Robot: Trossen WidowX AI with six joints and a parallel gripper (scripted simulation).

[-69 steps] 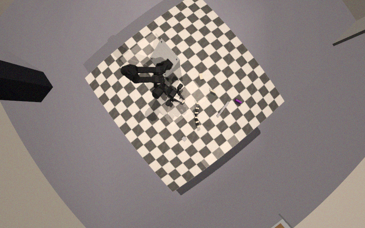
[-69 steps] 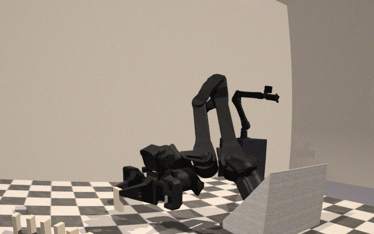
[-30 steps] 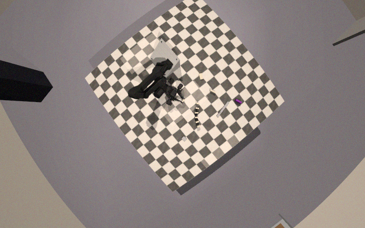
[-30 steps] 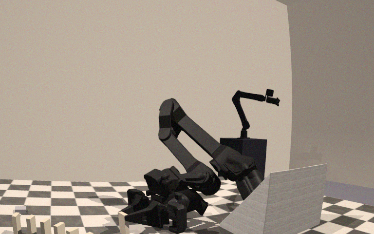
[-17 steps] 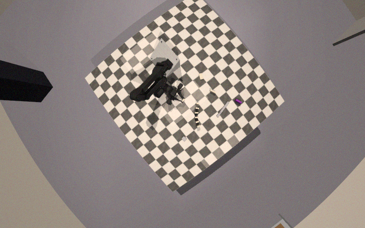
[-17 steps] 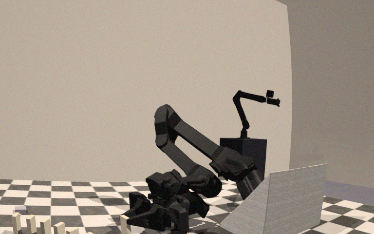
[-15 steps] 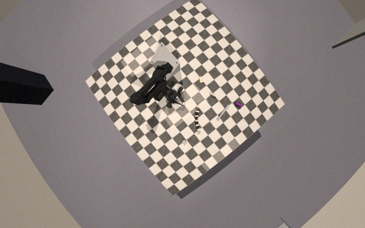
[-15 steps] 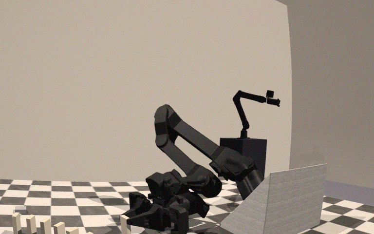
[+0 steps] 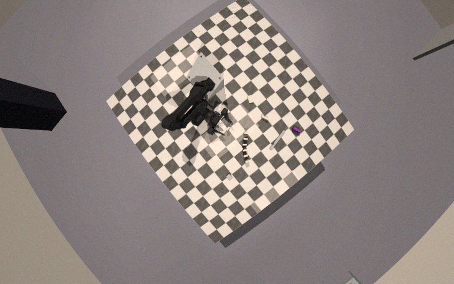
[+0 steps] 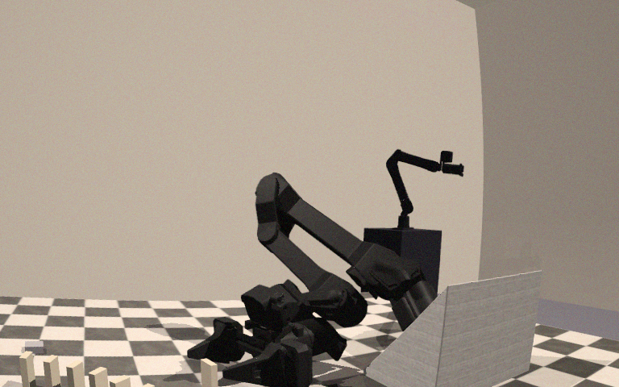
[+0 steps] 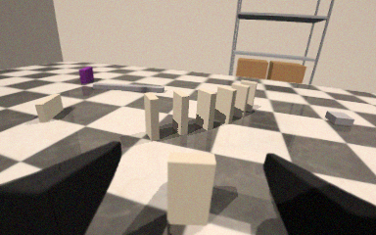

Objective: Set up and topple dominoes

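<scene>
Cream dominoes form the standing row (image 11: 206, 105) on the checkered table (image 9: 288, 87), six of them in a gentle curve. One more cream domino (image 11: 191, 188) stands upright nearer the arm, out of line with the row's near end and with a wider gap than the row's own spacing. The gripper (image 11: 193, 196) sits low over the table with its jaws spread wide on either side of this domino, touching it on neither side and holding nothing. Left of the row a loose domino (image 11: 49, 107) lies tilted on its side; another (image 9: 249, 98) lies well apart. Beyond the row rest a long grey bar (image 11: 128, 87) and a purple block (image 11: 86, 74). A small grey block (image 11: 340, 117) sits to the right. Behind stands a metal shelf rack (image 11: 236, 39) holding two brown boxes (image 11: 268, 70).
</scene>
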